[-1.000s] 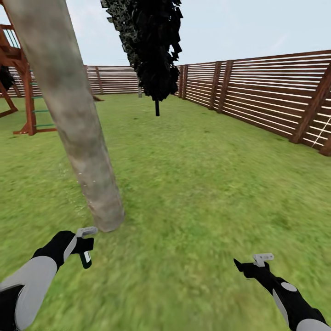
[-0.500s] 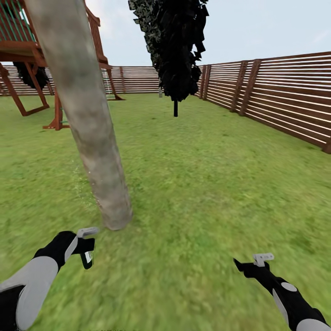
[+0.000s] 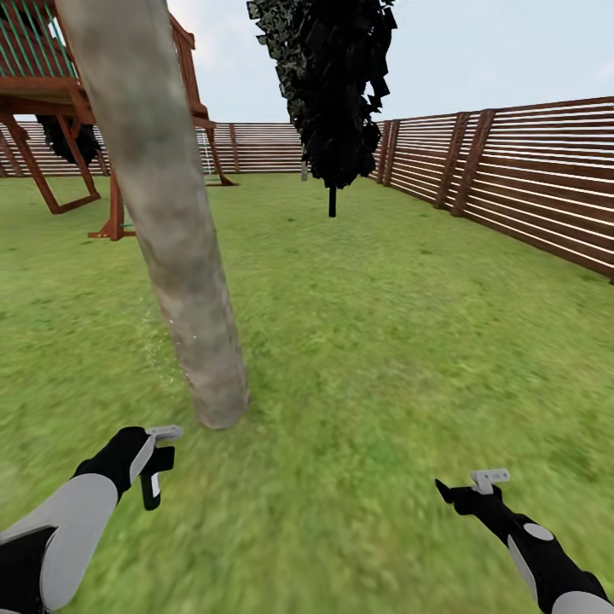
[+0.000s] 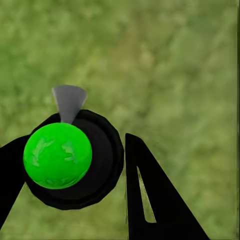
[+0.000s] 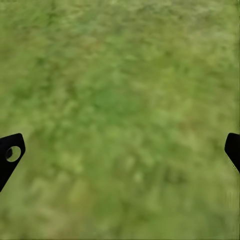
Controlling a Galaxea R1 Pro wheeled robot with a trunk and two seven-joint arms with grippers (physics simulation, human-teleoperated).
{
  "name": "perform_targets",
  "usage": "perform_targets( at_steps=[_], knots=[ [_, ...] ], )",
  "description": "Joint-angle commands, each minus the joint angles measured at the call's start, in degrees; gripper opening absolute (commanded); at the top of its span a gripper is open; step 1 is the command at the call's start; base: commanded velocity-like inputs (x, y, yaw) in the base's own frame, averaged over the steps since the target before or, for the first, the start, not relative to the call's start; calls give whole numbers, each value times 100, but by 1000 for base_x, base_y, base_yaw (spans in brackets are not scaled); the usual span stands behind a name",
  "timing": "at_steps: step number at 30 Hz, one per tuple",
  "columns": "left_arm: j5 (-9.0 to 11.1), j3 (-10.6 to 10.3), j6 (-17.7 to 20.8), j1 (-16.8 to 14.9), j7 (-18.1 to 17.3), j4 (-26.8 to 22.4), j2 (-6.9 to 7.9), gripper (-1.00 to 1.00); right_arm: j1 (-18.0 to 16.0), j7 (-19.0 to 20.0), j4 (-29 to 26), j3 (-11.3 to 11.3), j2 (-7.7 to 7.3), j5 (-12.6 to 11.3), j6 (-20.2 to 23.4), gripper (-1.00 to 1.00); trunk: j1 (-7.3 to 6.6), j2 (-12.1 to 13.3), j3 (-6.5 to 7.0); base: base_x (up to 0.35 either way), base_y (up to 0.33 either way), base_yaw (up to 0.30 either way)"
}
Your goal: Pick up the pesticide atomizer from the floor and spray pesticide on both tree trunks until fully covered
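Head view: looking over green grass floor (image 3: 384, 358) inside a brown fence (image 3: 529, 188).
Tree trunk (image 3: 175, 256): standing thick and grey, leaning a little, just ahead of the left arm.
Left gripper (image 3: 153, 469): jaws clenching the pesticide atomizer (image 3: 152, 484), a small dark bottle with a pale label.
Left wrist view: looking down on the bottle's round green top (image 4: 57, 155).
Right gripper (image 3: 465, 490): hanging over grass, jaws spread wide, holding nothing.
Far off: a dark thin tree (image 3: 333, 94) and a wooden play frame (image 3: 77, 94).

Bright even daylight; grass (image 3: 384, 341) texture blurred.
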Motion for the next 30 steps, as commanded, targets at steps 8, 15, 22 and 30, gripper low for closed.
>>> perform_targets(
  at_steps=[8,15,22,30],
  knots=[
    [17,39,23,-1,0,-7,9,-100,0,0,-2,0,0,0,0,100,0,0,8,250,-143,-85],
    [27,22,26,-1,-4,-10,9,-100,0,5,0,0,0,0,0,100,0,0,8,73,-265,158],
    [27,20,26,-1,-1,-10,25,-100,0,8,0,0,5,0,0,100,0,0,8,1,-274,269],
    [27,20,26,-1,3,-27,28,-100,0,5,0,0,3,0,0,100,0,0,8,-30,-107,32]
  ],
)
